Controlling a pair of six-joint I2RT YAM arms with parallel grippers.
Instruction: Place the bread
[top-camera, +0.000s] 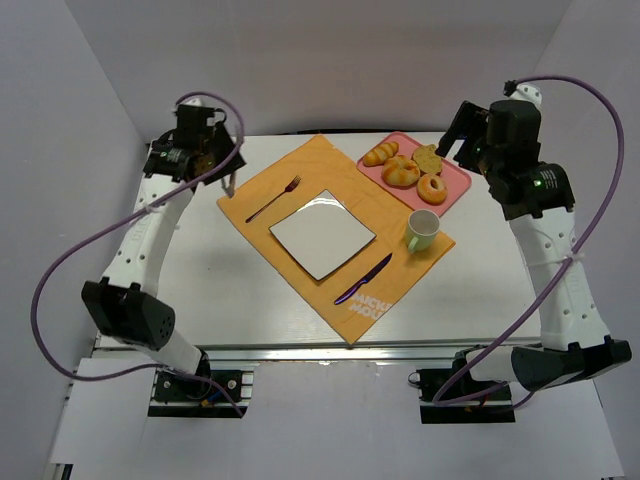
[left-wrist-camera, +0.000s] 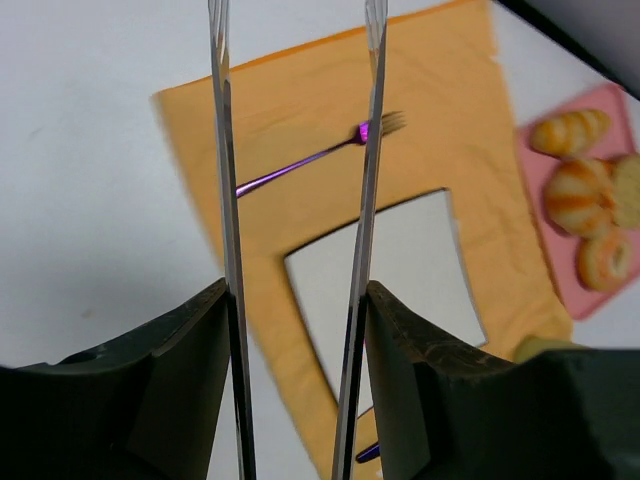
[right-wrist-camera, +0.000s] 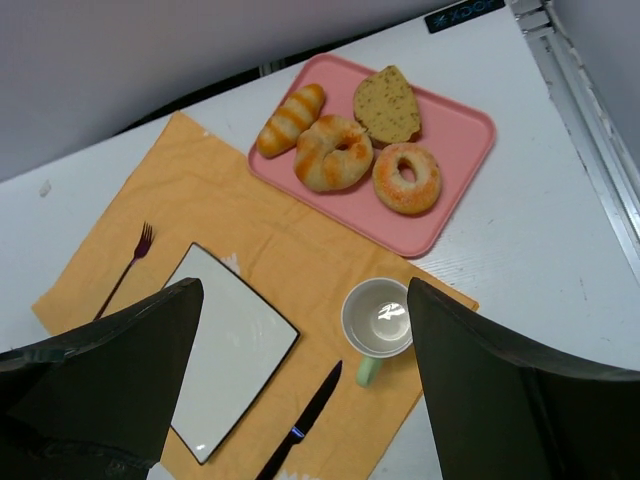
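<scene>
White tabletop (top-camera: 200, 290) carries an orange placemat (top-camera: 265, 190) whose near corner bears white print (top-camera: 368, 303); it seems to begin "MICH", the rest too small to read. The bread (right-wrist-camera: 333, 152), four pieces, lies on a pink tray (right-wrist-camera: 460, 135) at the placemat's far-right edge, well apart from the square plate (right-wrist-camera: 235, 355). The left gripper (left-wrist-camera: 295, 60) hangs above the fork (left-wrist-camera: 300, 165), fingers parted and holding a pair of metal tongs. The right gripper (right-wrist-camera: 302, 285) is spread wide and empty.

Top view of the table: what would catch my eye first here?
A bright orange placemat lies slantwise mid-table, with a white square plate at its centre between a purple fork and knife. By its far right edge, a pink tray holds four breads.
</scene>
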